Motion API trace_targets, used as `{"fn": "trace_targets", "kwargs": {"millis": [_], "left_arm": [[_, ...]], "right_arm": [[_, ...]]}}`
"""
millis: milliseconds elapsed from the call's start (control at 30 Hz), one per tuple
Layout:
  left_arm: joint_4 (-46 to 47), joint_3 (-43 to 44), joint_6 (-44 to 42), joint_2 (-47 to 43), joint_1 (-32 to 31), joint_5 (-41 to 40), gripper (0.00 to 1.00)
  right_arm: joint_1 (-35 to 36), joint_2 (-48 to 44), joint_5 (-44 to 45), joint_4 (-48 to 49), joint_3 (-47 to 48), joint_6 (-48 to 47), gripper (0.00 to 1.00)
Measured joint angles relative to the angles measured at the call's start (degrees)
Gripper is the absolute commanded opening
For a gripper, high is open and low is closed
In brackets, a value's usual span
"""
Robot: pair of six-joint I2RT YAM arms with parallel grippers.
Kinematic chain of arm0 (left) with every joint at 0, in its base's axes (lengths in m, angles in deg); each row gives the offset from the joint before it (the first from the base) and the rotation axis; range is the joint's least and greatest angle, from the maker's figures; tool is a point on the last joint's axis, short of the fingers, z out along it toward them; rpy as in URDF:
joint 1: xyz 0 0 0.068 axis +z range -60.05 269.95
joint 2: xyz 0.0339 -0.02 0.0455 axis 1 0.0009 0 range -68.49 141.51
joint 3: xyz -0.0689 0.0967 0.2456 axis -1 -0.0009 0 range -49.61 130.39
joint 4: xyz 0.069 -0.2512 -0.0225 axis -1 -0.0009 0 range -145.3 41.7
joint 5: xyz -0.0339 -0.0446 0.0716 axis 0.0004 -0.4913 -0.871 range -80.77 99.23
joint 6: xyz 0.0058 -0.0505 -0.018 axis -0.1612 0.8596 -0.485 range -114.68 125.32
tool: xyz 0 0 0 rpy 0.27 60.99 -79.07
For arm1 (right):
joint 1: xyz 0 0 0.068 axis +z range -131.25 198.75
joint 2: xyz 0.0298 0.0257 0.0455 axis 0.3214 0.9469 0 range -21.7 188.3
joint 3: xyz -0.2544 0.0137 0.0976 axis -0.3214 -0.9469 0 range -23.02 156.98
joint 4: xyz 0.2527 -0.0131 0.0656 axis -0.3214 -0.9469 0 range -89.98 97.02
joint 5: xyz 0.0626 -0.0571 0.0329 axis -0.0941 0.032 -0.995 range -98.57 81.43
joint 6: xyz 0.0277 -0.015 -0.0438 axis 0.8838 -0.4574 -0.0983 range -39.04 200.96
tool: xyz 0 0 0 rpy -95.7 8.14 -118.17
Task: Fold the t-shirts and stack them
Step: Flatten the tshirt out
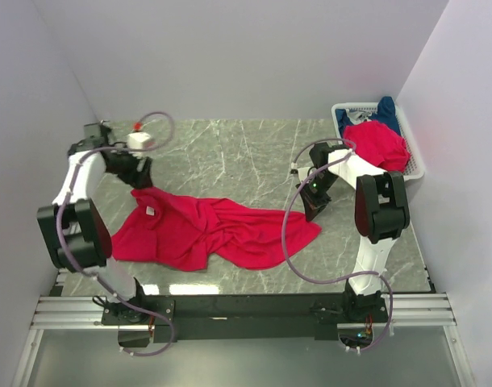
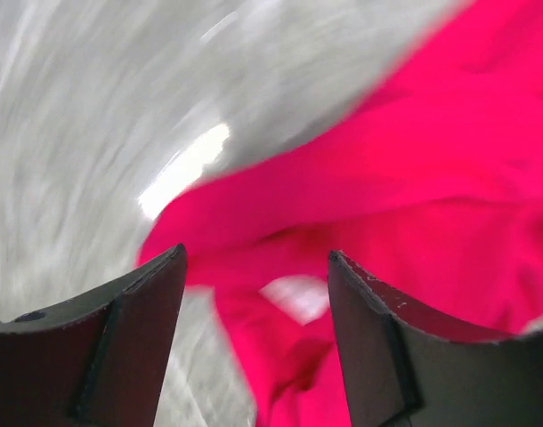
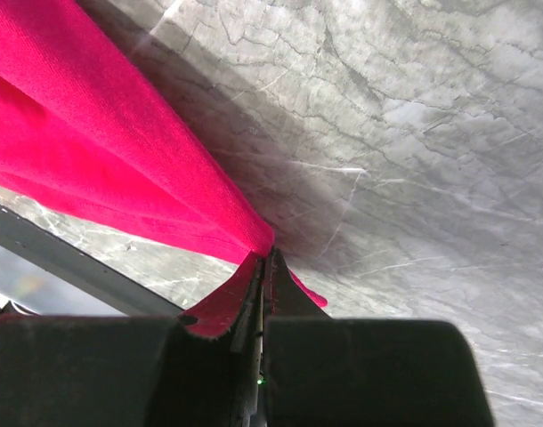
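Note:
A bright red t-shirt (image 1: 206, 230) lies crumpled across the marble table, its collar with a white label (image 1: 149, 211) at the left. My left gripper (image 1: 138, 176) is open just above the collar end; in the left wrist view the label (image 2: 294, 298) sits between the fingers (image 2: 378, 329), blurred. My right gripper (image 1: 313, 211) is shut on the shirt's right edge; in the right wrist view red cloth (image 3: 120, 169) stretches from the closed tips (image 3: 264, 260). Another red t-shirt (image 1: 379, 145) and a dark blue one (image 1: 385, 113) lie in the basket.
A white mesh basket (image 1: 415, 165) stands at the back right against the wall. Walls close in on the left, back and right. Bare marble (image 1: 230, 153) lies behind the shirt. A black rail (image 1: 246, 306) runs along the near edge.

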Motion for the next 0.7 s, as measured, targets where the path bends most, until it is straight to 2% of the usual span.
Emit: {"fn": "trace_targets", "kwargs": {"millis": [133,233,567,700], "left_arm": [[-2.2,-1.1,-4.2,-6.8,-14.3,0.6,0.70],[-2.0,-2.4,-4.0,-7.0,-23.1,0.3,0.71],[1.9,-2.5,-1.5,3.7,-31.8,-7.5,0.70],[2.5,-2.5,-0.8,6.4,-33.0,-10.6,0.39]], "right_arm": [[0.0,0.4,0.0,-0.2,0.0,0.0,0.00],[0.0,1.0,0.0,-0.2,0.0,0.0,0.00],[0.0,1.2,0.0,-0.1,0.0,0.0,0.00],[0.0,1.2,0.1,-0.1,0.0,0.0,0.00]]}}
